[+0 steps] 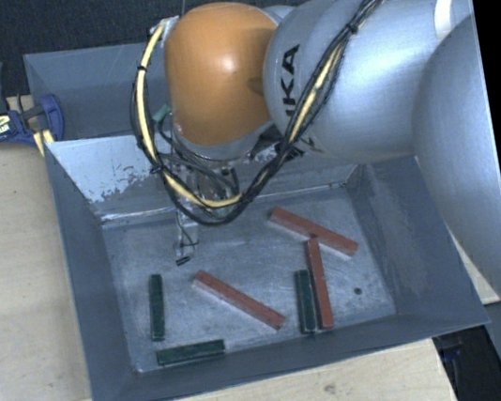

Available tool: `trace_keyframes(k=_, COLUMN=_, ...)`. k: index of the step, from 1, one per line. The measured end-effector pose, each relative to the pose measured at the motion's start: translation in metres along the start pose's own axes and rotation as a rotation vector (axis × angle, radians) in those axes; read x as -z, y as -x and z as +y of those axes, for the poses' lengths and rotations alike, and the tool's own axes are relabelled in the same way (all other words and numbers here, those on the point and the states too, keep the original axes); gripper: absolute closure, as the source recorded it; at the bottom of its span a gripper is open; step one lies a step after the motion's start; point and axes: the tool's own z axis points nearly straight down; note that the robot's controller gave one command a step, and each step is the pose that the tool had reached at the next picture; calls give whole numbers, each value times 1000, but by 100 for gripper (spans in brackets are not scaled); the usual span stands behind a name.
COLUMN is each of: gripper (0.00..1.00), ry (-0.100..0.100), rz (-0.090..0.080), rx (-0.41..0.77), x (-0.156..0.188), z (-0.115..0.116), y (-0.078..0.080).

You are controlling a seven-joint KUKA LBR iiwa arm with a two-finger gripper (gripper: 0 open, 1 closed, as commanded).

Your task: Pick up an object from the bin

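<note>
My gripper (184, 250) hangs below the arm's orange cover, low over the bin floor in the back left part of the bin. It stands over bare floor and nothing shows in it. A reddish-brown flat stick (238, 299) lies diagonally just to its front right. To its front left lies a dark green stick (156, 308), pointing front to back.
Another dark green stick (190, 352) lies along the front wall at the left. On the right side lie a slanted reddish stick (311, 231), a second reddish stick (319, 283) and a dark green one (304, 302) side by side. The arm covers the bin's back right.
</note>
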Motion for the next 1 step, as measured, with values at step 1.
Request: trace_keyframes(k=1, gripper=0, ry=0, rz=0, rx=-1, x=0, z=0, y=0)
